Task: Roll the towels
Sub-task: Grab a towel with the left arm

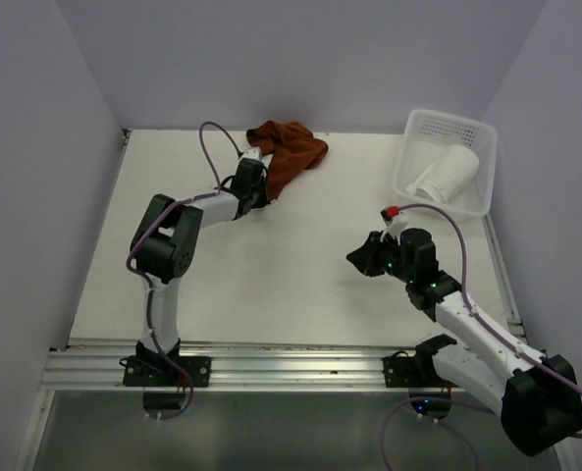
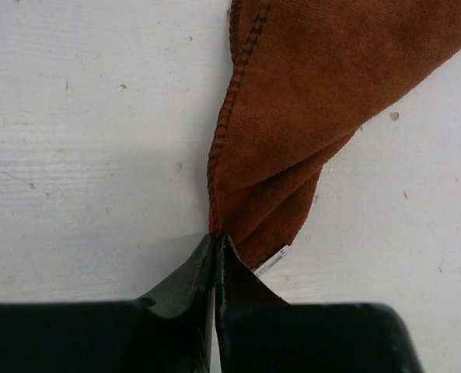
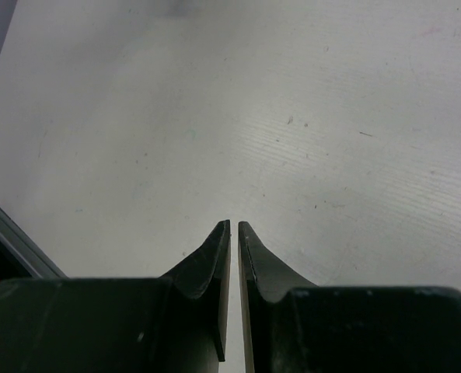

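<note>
Left pincer clenched on rust-brown towel; right pincer closed over scuffed white table; pale walls.

Left arm and right arm: white shells, black joint housings, a lilac cable trailing back from behind each claw. Left claw and right claw carry matte black wedge-shaped fingers; a small red tab sits behind the right one
</note>
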`<move>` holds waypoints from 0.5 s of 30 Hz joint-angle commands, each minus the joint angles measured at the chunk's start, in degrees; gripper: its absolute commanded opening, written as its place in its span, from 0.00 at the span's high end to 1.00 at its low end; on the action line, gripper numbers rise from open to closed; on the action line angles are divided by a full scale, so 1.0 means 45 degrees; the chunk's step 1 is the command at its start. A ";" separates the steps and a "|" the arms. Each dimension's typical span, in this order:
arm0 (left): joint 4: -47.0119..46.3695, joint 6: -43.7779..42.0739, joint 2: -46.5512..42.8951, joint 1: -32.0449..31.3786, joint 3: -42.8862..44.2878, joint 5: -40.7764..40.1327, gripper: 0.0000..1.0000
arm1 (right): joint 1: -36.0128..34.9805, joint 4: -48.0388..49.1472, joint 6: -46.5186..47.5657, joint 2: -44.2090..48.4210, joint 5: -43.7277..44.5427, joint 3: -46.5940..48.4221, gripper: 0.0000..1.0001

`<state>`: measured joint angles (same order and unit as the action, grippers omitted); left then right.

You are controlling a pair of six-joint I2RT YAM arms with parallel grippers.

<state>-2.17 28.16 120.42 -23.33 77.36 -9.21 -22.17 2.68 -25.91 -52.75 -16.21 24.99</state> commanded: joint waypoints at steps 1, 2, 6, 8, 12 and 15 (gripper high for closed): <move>-0.0396 0.0089 -0.0022 0.0009 -0.0161 0.0015 0.98 | -0.0033 0.0519 -0.0082 -0.0113 -0.0363 -0.0027 0.87; -0.0434 0.0089 -0.0061 0.0009 -0.0141 0.0132 1.00 | -0.0033 0.0499 -0.0082 -0.0133 -0.0363 -0.0007 0.87; -0.0591 -0.0086 -0.0917 0.0009 -0.0063 0.0367 1.00 | -0.0033 0.0343 -0.0023 -0.0074 -0.0363 0.0012 0.87; -0.0397 -0.0281 -0.1387 0.0009 0.0112 0.0465 1.00 | -0.0033 0.0226 -0.0004 -0.0035 -0.0363 0.0051 0.87; -0.0182 -0.0671 -0.3549 -0.0068 0.0094 0.0719 1.00 | -0.0033 -0.0028 0.0074 0.0179 -0.0305 0.0129 0.87; 0.0170 -0.0965 -0.5306 -0.0321 0.0093 0.0856 1.00 | -0.0034 -0.0555 0.0211 0.0608 -0.0188 0.0324 0.87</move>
<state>-0.19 26.35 108.31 -23.57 76.90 -6.35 -22.17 1.56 -25.82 -52.45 -16.21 24.99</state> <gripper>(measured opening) 0.009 0.126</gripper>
